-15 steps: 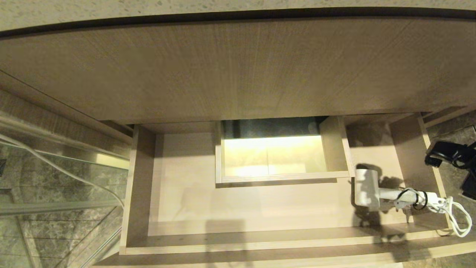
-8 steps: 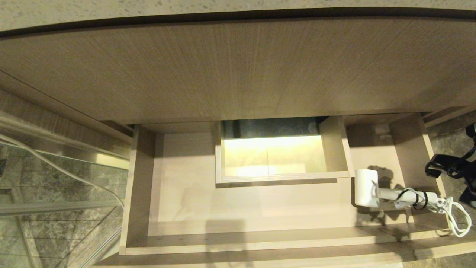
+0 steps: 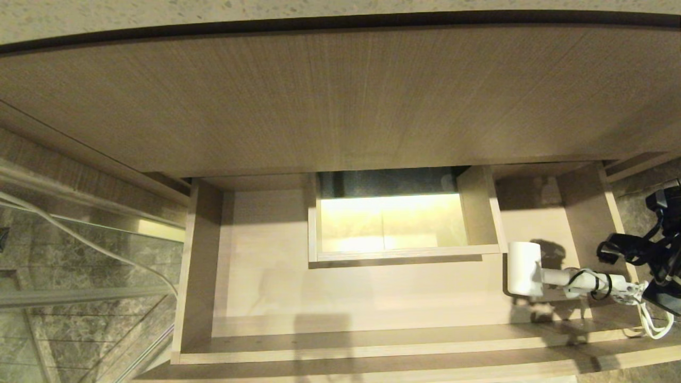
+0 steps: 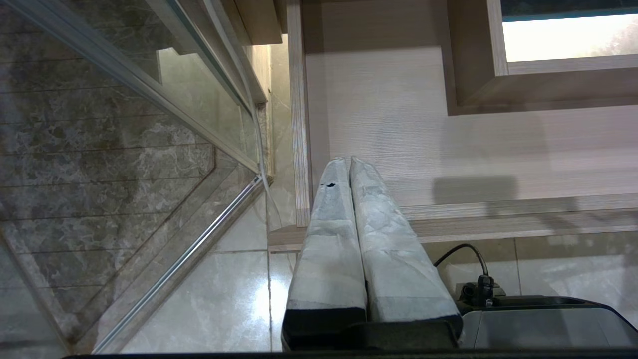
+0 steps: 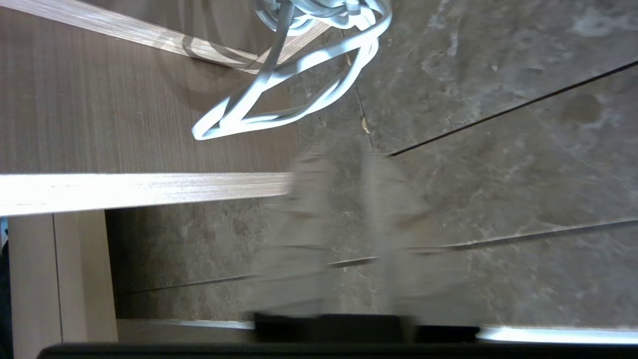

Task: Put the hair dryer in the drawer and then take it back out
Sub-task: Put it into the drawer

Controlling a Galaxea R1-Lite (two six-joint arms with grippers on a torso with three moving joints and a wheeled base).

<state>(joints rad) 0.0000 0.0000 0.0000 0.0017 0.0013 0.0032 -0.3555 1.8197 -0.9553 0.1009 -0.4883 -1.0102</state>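
The left pincer (image 4: 349, 162), fingers pressed together, hangs over the drawer (image 4: 448, 149) corner.

Since a moment ago, the right tool (image 5: 349, 164) is nearer the hair dryer (image 3: 524, 268), its black arm now overlapping the looped cord (image 3: 652, 324) at the drawer's (image 3: 202, 276) right edge. Its fingers (image 5: 389, 219) are closer together.

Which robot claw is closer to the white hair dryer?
Right. The right claw is beside the hair dryer, near its cord; the left claw is at the drawer's far side.
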